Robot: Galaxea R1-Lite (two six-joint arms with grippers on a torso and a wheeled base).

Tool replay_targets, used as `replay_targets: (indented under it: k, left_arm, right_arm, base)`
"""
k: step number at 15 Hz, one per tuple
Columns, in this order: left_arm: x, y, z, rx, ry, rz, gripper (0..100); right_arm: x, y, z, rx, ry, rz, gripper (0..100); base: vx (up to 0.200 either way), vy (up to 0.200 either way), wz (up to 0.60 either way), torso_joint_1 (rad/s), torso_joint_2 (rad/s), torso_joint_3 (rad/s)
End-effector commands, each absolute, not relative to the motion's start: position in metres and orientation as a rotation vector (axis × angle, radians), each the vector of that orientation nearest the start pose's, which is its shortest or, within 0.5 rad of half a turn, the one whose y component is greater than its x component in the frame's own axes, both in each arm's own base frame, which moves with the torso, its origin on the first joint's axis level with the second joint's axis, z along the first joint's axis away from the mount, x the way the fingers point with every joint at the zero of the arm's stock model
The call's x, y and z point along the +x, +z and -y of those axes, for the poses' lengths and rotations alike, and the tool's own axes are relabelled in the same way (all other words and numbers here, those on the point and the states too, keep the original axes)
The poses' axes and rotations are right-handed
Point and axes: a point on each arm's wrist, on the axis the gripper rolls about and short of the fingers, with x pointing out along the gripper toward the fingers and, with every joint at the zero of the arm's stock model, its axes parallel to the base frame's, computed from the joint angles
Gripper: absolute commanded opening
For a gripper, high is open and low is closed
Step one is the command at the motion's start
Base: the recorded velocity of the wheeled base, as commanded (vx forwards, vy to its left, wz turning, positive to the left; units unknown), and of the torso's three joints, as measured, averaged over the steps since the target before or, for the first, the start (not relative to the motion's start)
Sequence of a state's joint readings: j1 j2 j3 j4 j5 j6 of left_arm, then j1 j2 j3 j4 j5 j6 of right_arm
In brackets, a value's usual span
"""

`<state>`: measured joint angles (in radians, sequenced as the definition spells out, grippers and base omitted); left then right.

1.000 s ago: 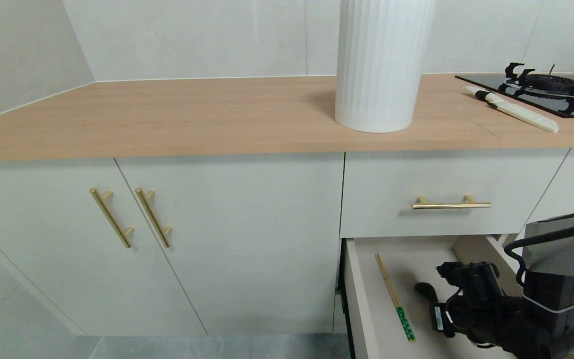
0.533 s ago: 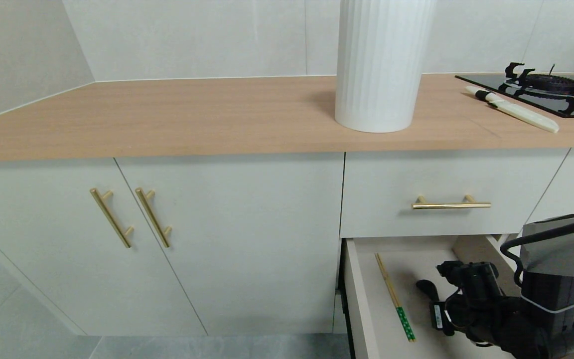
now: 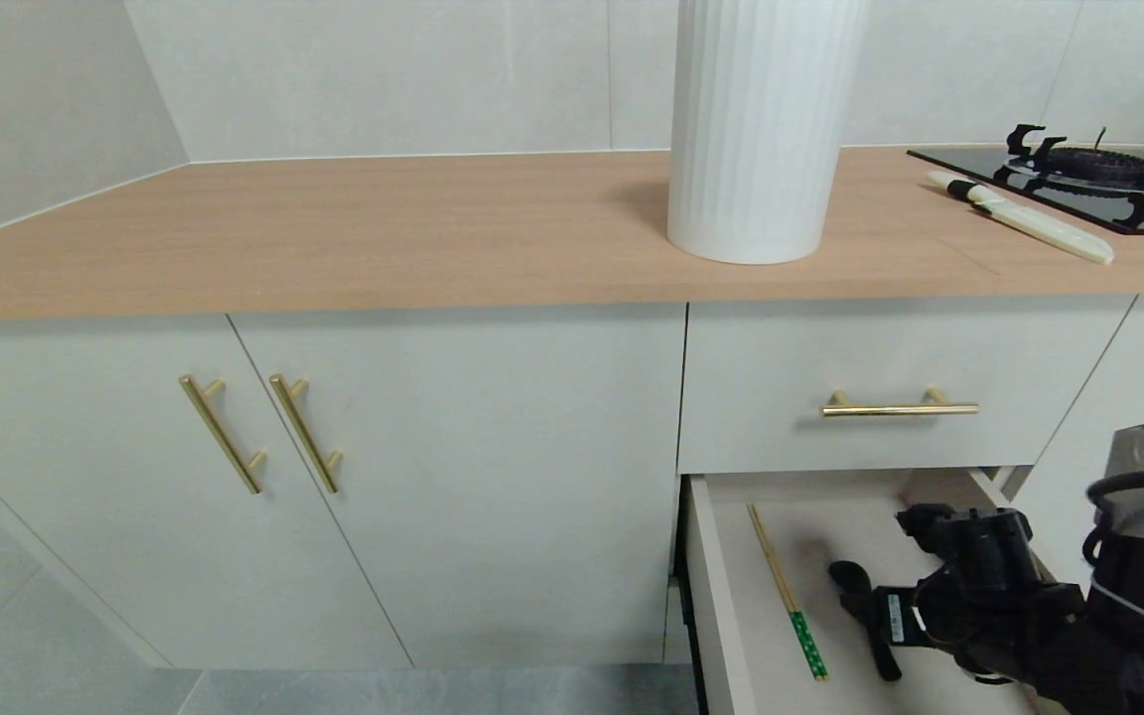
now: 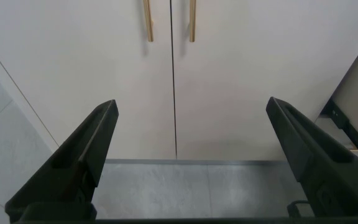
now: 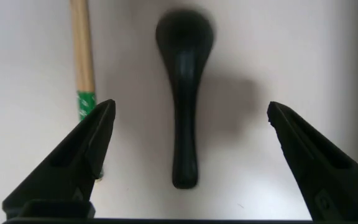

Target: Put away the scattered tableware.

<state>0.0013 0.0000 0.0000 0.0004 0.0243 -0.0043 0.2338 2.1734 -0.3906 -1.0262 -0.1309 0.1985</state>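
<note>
Hovering over black spoon point(image 5: 185, 143) beside chopsticks point(image 3: 786, 596) in drawer point(image 3: 721, 596), with right end effector point(image 5: 189, 112) spread; same spread on left end effector point(image 4: 191, 109).

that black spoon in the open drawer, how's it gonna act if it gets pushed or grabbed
The black spoon looks one-piece and thin, so probably rigid and light. Its rounded bowl may let it pivot or slide on the smooth drawer floor when nudged. The narrow handle could twist between closing jaws.
</note>
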Motion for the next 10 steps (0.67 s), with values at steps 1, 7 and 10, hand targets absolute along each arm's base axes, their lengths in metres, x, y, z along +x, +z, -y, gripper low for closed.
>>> replay_targets:
  k: [1,7,10]
  left_arm:
    - [-0.023,0.075,-0.001,-0.005,0.026,0.000,100]
    - [-0.023,0.075,-0.001,-0.005,0.026,0.000,100]
    - [-0.023,0.075,-0.001,-0.003,0.026,0.000,100]
  right_arm:
    - [0.262,0.039,-0.057,0.071,0.029,-0.648,100]
    - [0.224,0.137,-0.050,0.064,0.030,-0.722,100]
    - [0.211,0.158,-0.047,0.066,0.035,-0.711,100]
  base:
    - [0.000,0.000,0.00,0.000,0.00,0.000]
    - [0.000,0.000,0.00,0.000,0.00,0.000]
    - [0.000,0.000,0.00,0.000,0.00,0.000]
